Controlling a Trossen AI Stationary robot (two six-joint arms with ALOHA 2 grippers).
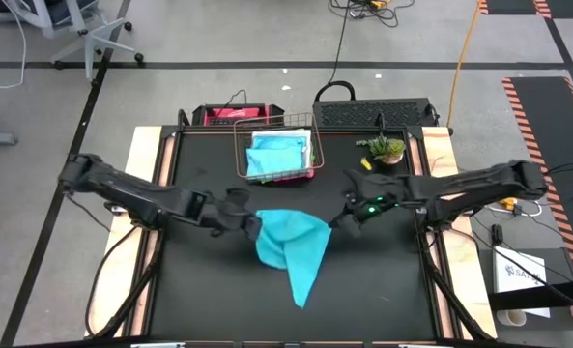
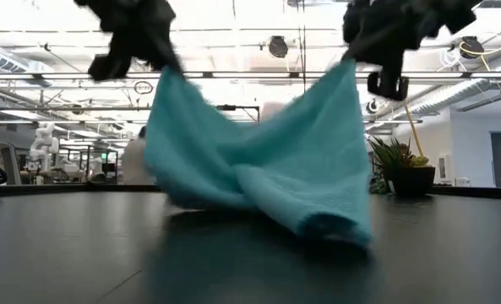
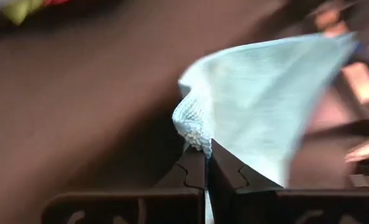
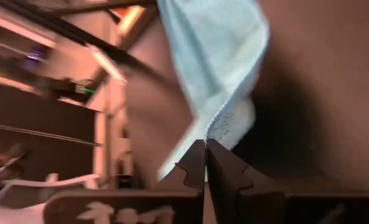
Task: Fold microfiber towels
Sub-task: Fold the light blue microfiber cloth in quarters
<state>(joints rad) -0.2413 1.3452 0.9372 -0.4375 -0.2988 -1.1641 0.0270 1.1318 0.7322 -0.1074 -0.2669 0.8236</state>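
Lifting: turquoise towel (image 1: 291, 246) hangs mid-desk between both hands, its lower part resting on the desk (image 1: 209, 300).
Left hand (image 1: 250, 224): pinched tight on the towel's left corner.
Right hand (image 1: 339, 220): pinched tight on the right corner.
Tip: likely raise both corners level, pull apart until taut, then lay flat.
Basket (image 1: 278, 155): far centre, holds more towels.
Writing: none readable.

Behind the lifted turquoise towel (image 1: 293, 244) I see the wire basket (image 1: 278, 155) and potted plant (image 1: 386, 150). In front of the towel, the table (image 1: 383, 290) lies open.
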